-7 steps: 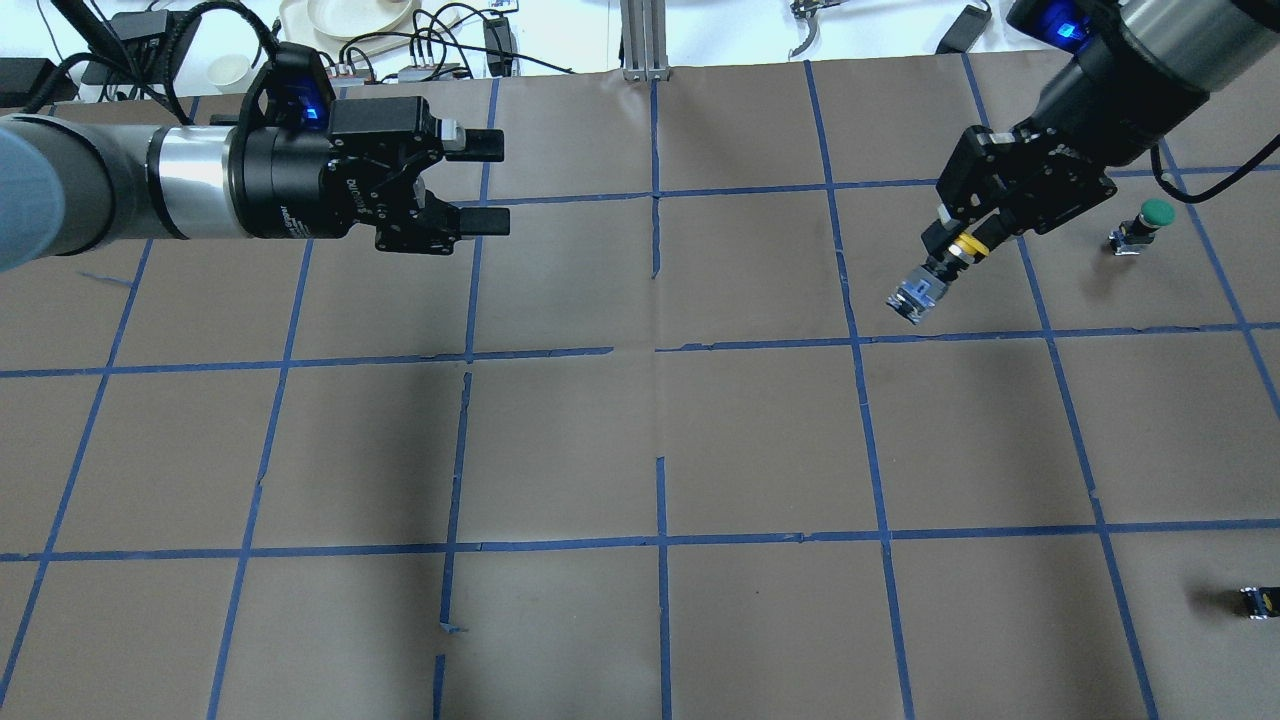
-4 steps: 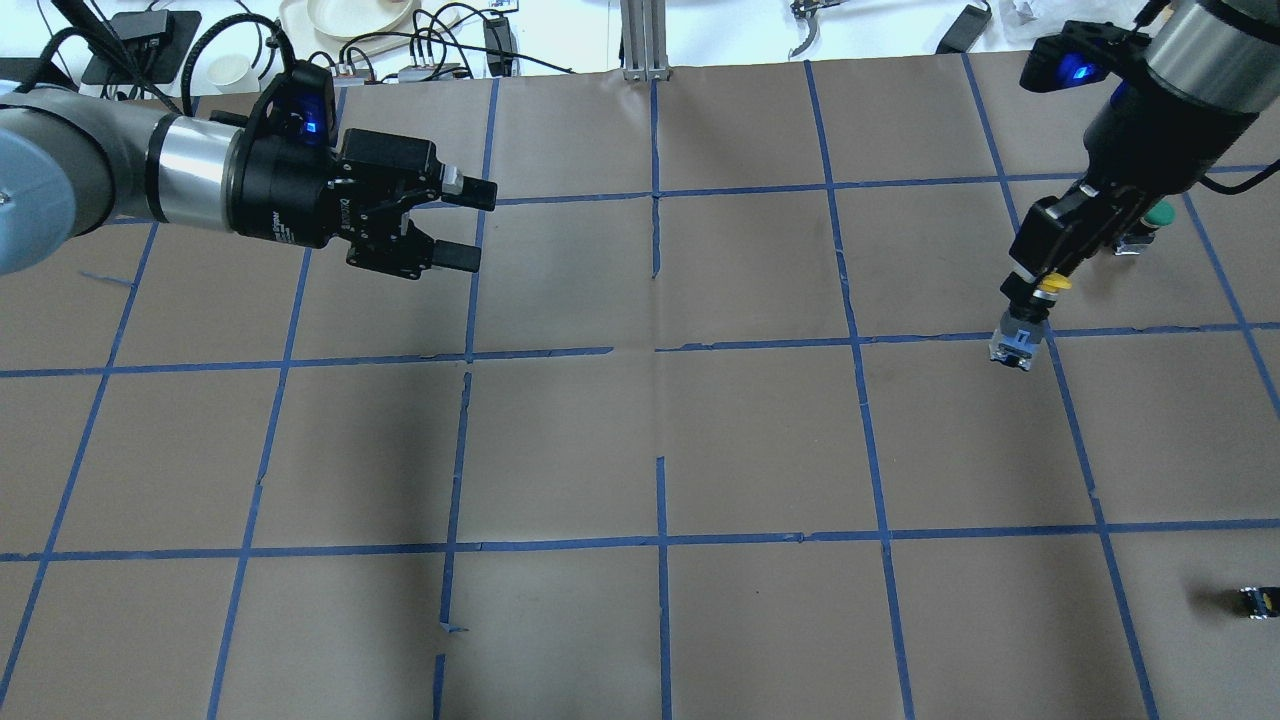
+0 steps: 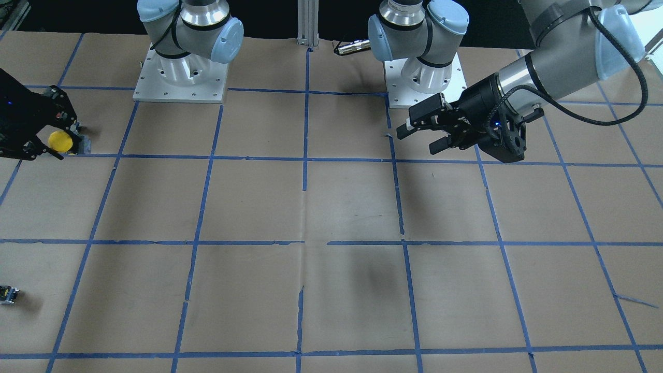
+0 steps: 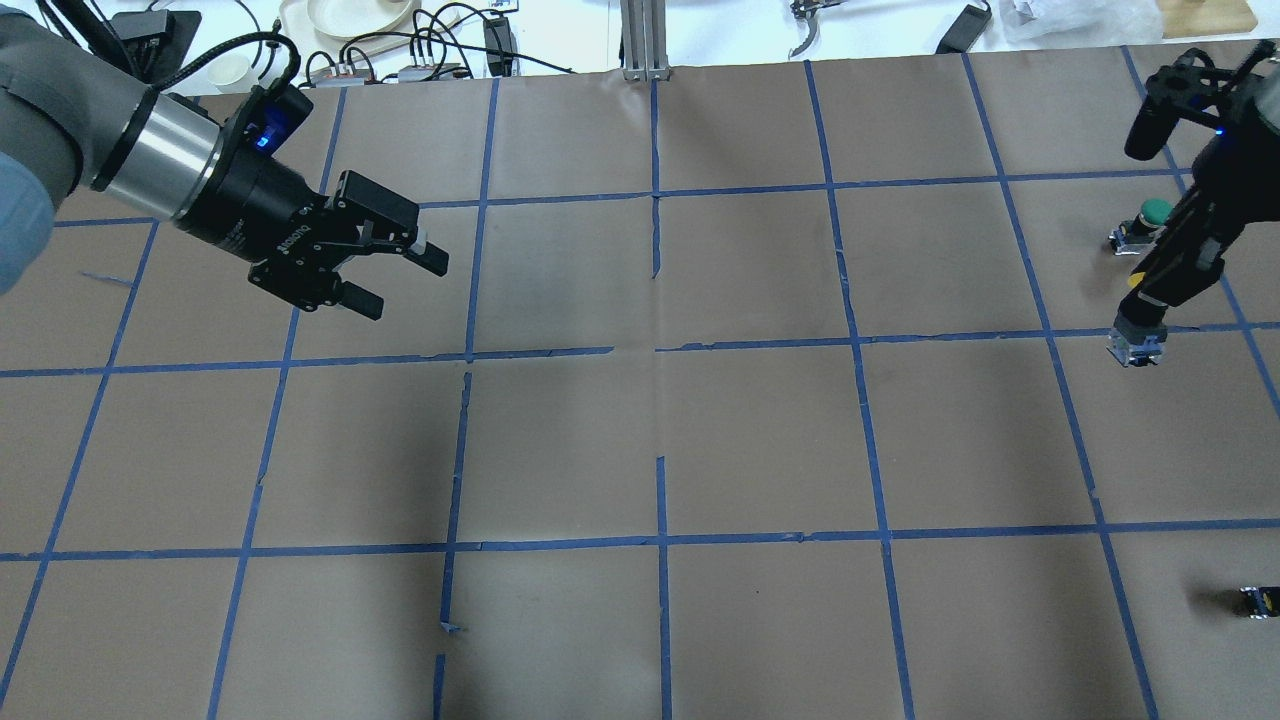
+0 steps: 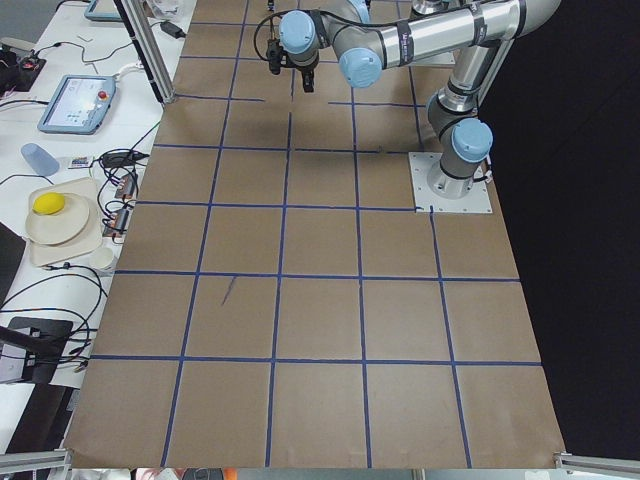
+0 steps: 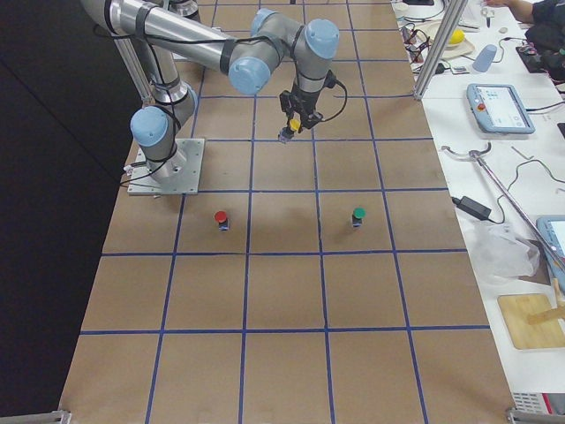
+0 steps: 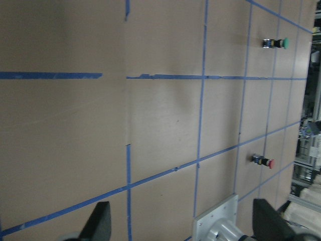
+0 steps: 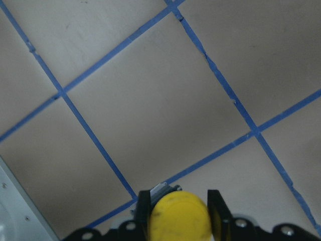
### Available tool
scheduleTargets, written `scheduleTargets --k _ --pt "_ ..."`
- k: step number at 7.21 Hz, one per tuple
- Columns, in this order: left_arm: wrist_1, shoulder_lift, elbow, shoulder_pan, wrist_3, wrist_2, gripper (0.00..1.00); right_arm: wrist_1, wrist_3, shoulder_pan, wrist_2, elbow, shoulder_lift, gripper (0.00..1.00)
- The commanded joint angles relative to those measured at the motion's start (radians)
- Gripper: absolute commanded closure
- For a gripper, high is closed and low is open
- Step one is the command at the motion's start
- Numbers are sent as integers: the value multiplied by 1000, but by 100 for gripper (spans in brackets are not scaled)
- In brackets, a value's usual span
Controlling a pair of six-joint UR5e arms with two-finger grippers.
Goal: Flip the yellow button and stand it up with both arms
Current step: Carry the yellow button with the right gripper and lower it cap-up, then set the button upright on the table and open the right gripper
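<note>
Between the matte black fingers (image 8: pixel 215 207) of the right gripper (image 8: pixel 179 202), clamped, sits the smooth, round-capped yellow button (image 8: pixel 179 220); the white-lettered left gripper (image 4: pixel 400 283) gapes apart.

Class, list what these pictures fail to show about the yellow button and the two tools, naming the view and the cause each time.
- The yellow button: overhead, its cap is partly hidden under the right tool; some yellow shows beside the grey base.
- Whether its base touches the table: right wrist view, the cap covers it.
- The right tool: front-facing view, cut by the left edge.
- The small dark part: too small to identify.
</note>
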Motion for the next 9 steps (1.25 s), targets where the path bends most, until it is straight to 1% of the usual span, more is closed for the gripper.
scheduleTargets --k 1,2,3,4,5,6,7,8,9 --pt "56 23 26 -75 -94 326 1 -183 -285 -155 10 121 9 80" --pt "59 20 81 -136 -127 433 1 -339 -447 -226 16 214 34 80" --pt "56 15 129 -166 -141 506 1 -509 -587 -285 36 299 49 80" --pt "56 18 134 -178 -142 511 1 -604 -714 -308 71 343 60 80" --pt "58 21 141 -187 -142 529 1 -617 -772 -314 77 348 74 80" --pt "58 26 147 -189 -142 575 1 -611 -885 -314 109 353 98 80" --pt "61 47 126 -189 -146 573 1 -600 -976 -316 207 352 97 80" --pt "65 9 138 -186 -149 579 1 -570 -1054 -317 217 353 98 80" --pt "82 6 138 -189 -211 557 1 -559 -1099 -392 223 353 106 80"
